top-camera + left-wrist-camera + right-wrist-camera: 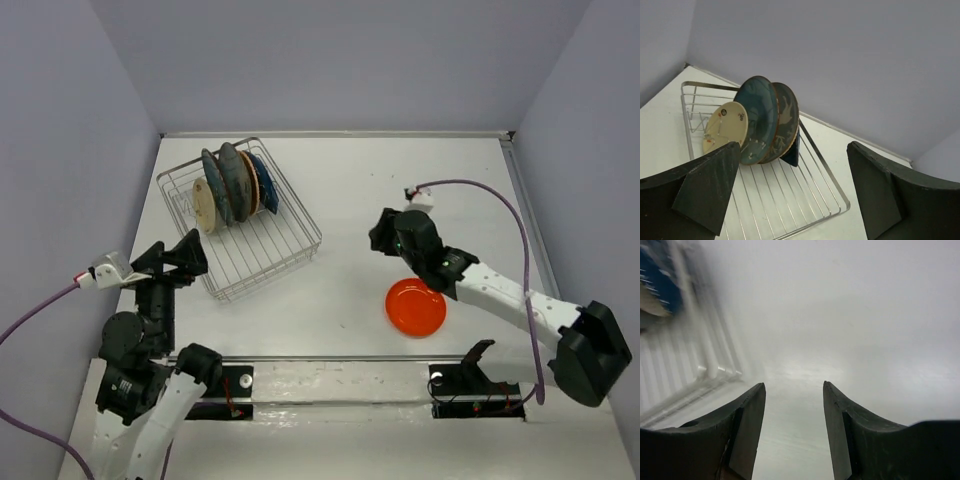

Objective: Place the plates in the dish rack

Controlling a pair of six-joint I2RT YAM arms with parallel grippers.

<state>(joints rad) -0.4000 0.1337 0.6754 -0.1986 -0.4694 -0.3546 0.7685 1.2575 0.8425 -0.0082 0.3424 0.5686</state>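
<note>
The silver wire dish rack point(262, 258) stands at the back left. Several plates stand upright in it: cream point(205, 209), teal point(216, 186), grey patterned point(236, 175), tan wooden point(252, 180) and navy blue point(266, 183). The orange-red plate point(416, 307) lies flat on the table at the right. My left gripper point(185, 252) is open and empty beside the rack's near-left corner. My right gripper point(382, 235) is open and empty, above the table just back-left of the orange-red plate. The left wrist view shows the rack point(815, 200) with the cream plate point(726, 126), teal plate point(756, 117) and grey plate point(786, 117).
White table with grey walls at the back and sides. A purple cable point(480, 190) loops over the right arm. A metal rail point(330, 360) runs along the table's near edge. The rack's corner point(695, 375) shows blurred in the right wrist view.
</note>
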